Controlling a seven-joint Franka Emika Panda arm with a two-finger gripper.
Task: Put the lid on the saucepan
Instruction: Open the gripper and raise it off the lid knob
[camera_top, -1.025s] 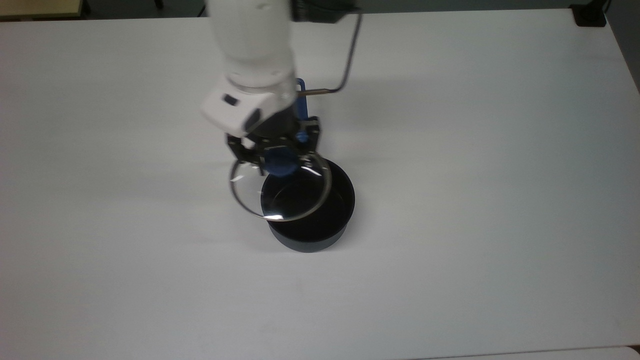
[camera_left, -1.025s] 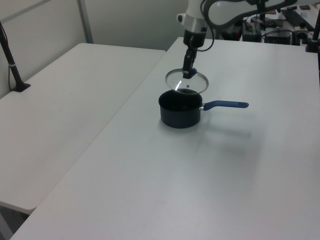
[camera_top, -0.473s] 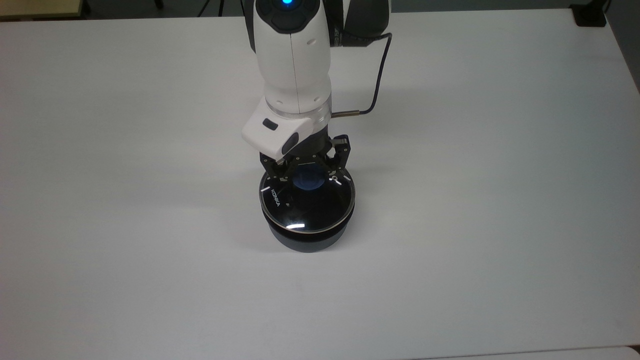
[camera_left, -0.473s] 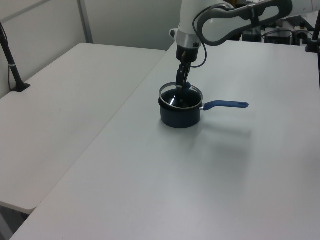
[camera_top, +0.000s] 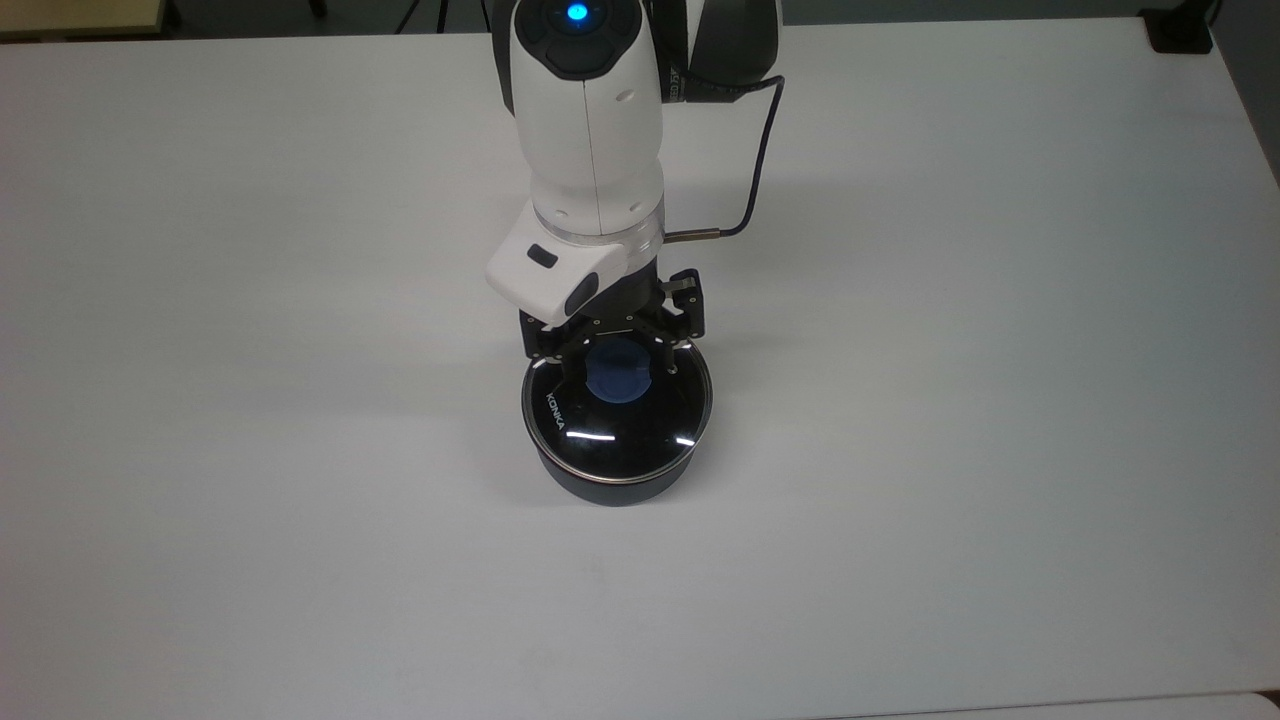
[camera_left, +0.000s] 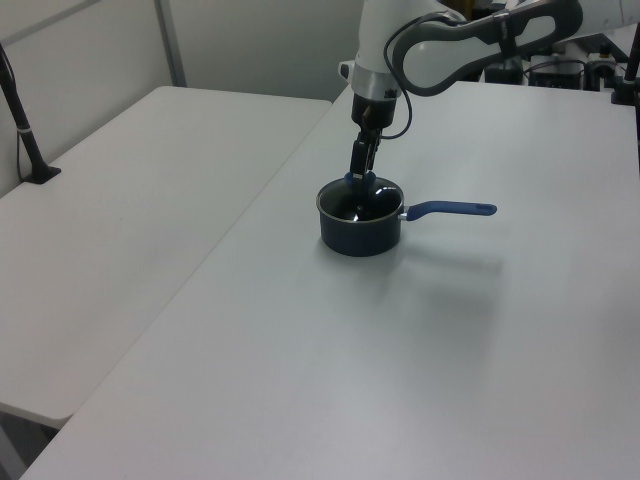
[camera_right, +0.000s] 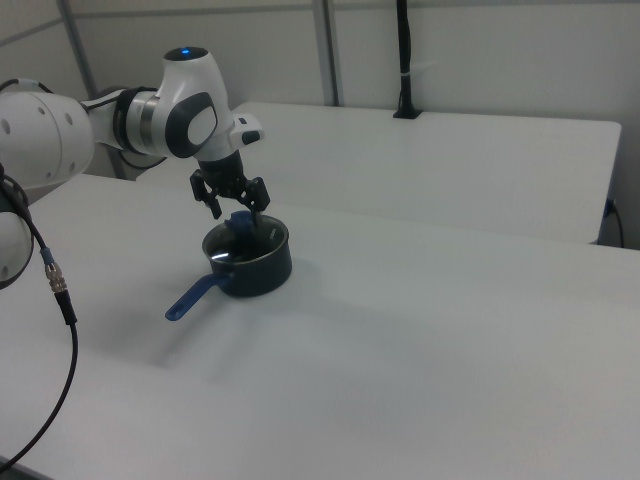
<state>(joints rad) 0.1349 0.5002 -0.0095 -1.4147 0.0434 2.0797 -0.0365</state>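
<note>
Glass lid (camera_top: 612, 425) lettered "KONKA", seated on saucepan (camera_left: 360, 230); end effector (camera_top: 619, 352) fingers spread apart either side of its knob.

White Franka arm (camera_top: 588, 130) reaches down over the table, wrist near vertical, blue light lit on top. Black two-finger gripper (camera_top: 617, 352) points straight down, fingers (camera_top: 552, 345) spread apart on either side of the blue knob, not clamping it.
</note>
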